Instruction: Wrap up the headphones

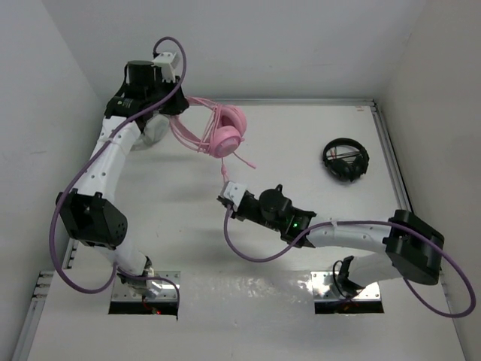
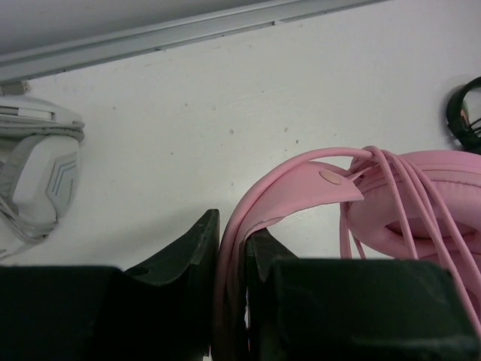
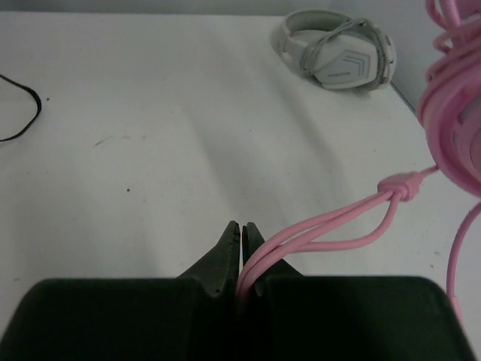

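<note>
Where the table [image 1: 301,135] runs into its far-left corner, the pink headphones [image 1: 225,132] are held up well above the top. The left gripper [image 2: 231,226] is clamped on the headband, w/ the pink band pinched btwn both fingers. The cups hang well off the top. Several strands of the cable [image 3: 338,233] lie wound across one cup. A doubled length runs from a small join down to the right gripper [image 3: 242,229], which is clenched tight on it nr mid-table.

Room to move: tight on the left, where that arm is close to the side wall and corner. There is a broad bare top btwn the pink set and the black headphones [image 1: 346,159], which lie well apart nr the right side rail [image 1: 391,158]. The grey-white headphones [image 3: 342,53] lie just left of the pink ones, by the back rail.

Markings: the grey-white cup has an angular line pattern, and a small oval tab [image 2: 329,176] sits on the pink band. I can't read any text on either.

From above, the left arm covers most of the grey-white pair. In the left wrist view the black pair is cut off at the right edge. In the right wrist view a thin black loop [image 3: 22,113] runs off the left edge; can't tell what it is.
</note>
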{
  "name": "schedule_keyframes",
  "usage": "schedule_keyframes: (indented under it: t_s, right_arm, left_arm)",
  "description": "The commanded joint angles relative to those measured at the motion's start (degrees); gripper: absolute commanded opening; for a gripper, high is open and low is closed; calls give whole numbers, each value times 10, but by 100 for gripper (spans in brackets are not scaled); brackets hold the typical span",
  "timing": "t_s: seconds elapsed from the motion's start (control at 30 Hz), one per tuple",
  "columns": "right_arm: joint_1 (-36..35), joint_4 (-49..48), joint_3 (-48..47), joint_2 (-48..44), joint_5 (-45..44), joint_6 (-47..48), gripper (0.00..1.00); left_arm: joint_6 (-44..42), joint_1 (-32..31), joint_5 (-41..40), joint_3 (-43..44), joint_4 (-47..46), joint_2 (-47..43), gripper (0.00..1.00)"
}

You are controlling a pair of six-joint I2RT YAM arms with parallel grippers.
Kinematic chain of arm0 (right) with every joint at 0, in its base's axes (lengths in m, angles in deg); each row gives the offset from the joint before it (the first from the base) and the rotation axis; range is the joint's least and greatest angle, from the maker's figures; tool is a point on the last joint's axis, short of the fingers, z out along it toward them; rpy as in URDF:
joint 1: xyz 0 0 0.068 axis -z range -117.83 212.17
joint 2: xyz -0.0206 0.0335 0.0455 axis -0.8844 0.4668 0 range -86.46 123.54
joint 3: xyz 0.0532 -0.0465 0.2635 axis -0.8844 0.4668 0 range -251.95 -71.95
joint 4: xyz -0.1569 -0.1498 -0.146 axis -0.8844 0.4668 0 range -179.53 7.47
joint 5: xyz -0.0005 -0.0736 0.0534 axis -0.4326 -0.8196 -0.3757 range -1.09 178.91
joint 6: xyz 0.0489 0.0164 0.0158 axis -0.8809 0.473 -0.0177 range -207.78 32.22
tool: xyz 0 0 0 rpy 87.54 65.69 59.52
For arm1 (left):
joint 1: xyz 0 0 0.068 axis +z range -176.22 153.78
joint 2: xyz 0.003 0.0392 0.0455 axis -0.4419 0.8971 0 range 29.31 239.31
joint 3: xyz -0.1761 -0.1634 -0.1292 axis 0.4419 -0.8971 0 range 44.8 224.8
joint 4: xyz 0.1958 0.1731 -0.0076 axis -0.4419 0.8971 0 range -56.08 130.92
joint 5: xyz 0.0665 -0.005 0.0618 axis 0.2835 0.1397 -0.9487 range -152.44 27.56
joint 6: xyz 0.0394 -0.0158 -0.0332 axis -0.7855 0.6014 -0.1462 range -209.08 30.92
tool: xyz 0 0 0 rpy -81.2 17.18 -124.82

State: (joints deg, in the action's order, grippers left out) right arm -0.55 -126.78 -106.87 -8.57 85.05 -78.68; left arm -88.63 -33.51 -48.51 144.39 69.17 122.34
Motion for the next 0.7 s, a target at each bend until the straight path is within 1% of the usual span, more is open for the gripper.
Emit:
schedule_keyframes:
  t_s: [0.0,0.03,0.07,0.1,0.13,0.17,0.2,0.23,0.27,0.3,0.33,0.4,0.47,0.53,0.67]
  right_arm:
    - [-19,118,-94,-20,91,25,0]
    - [-19,167,-116,-13,116,25,0]
    - [-20,190,-138,4,125,22,0]
    - [-20,219,-193,18,133,20,0]
    - [-20,270,-218,34,127,21,0]
    - [-20,285,-236,66,113,21,0]
    - [-19,289,-247,79,97,33,0]
    - [-15,262,-238,89,82,38,0]
    - [-3,243,-227,98,74,38,0]
    - [6,202,-201,99,82,36,0]
    - [28,184,-191,101,108,23,0]
    - [51,154,-183,111,135,10,0]
    - [76,158,-202,133,153,14,0]
    - [82,173,-218,149,154,30,0]
    - [88,207,-287,201,135,72,0]
  left_arm:
    - [-22,8,-82,-2,-210,-10,0]
    - [-21,7,-68,-12,-211,-10,0]
    - [-18,3,-60,-32,-212,-11,0]
    - [-11,3,-49,-38,-204,-11,0]
    - [-1,4,-6,-38,-195,-9,0]
    - [26,8,19,-27,-183,-7,0]
    - [39,10,41,-22,-176,-9,0]
    - [52,13,87,-20,-178,-14,0]
    - [68,15,107,-13,-178,-26,0]
    - [71,15,122,-6,-172,-30,0]
    - [78,15,141,2,-167,-38,0]
    - [83,15,152,32,-143,-42,0]
    - [88,15,159,44,-139,-49,0]
    - [91,15,171,47,-135,-53,0]
    - [101,15,191,43,-129,-53,0]
